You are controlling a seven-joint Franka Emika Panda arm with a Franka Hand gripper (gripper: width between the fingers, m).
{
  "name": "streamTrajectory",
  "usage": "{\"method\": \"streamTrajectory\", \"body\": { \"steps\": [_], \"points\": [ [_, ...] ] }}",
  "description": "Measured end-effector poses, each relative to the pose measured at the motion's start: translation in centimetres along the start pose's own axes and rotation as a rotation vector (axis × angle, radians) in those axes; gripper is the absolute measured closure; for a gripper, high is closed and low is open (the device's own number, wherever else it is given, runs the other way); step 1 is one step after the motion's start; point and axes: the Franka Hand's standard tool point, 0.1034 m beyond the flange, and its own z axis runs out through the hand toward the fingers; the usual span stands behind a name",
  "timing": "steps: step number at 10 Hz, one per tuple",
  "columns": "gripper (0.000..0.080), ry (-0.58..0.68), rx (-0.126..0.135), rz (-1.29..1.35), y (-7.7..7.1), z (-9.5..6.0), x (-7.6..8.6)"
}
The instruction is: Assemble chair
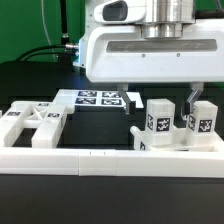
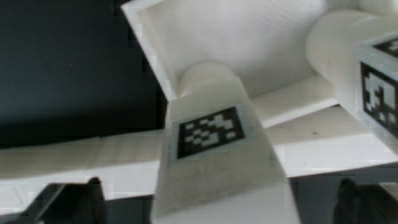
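Status: chair assy incomplete, judged early-to-mid stage. Pincer (image 1: pixel 160 104) hangs wide open in the right half of the exterior frame, jaws either side of an upright tagged post (image 1: pixel 158 124), nothing clamped. The wrist view confirms this: the post (image 2: pixel 214 130) stands between the two dark fingertips (image 2: pixel 71 200) w/ clear gaps on both sides. A second tagged block (image 1: pixel 200 122) stands just beside the post toward the exterior view's right and also shows in the wrist view (image 2: pixel 377 85). A flat white slab (image 2: pixel 231 40) lies under and around them; whether post and block are seated into it or merely resting on it cannot be told. Framed panel (image 1: pixel 35 122) lies flat and loose at the exterior view's left, well apart from the right-hand group and not joined to anything. Outstanding, in my judgement: seating of posts, fitting of the panel, any parts out of shot. Surface: black matte desk (image 1: pixel 100 200), no debris seen. The long low border rail (image 1: pixel 90 157) runs across the lower-middle of the frame, parts butted against it. Marker board (image 1: pixel 100 98) lies flat at centre, behind the parts. Room: green backdrop across the top, otherwise indistinct.
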Motion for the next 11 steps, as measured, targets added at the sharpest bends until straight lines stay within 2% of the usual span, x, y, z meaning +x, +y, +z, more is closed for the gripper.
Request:
{"method": "streamTrajectory", "body": {
  "steps": [4, 6, 7, 11],
  "points": [
    [0.0151, 0.004, -0.023, -0.219, -0.19, -0.28, 0.44],
    [0.0415, 0.004, -0.023, -0.215, -0.16, -0.26, 0.41],
    [0.0511, 0.004, -0.023, -0.214, -0.16, -0.26, 0.41],
    [0.0511, 0.006, -0.02, -0.056, -0.21, -0.26, 0.41]
  ]
}}
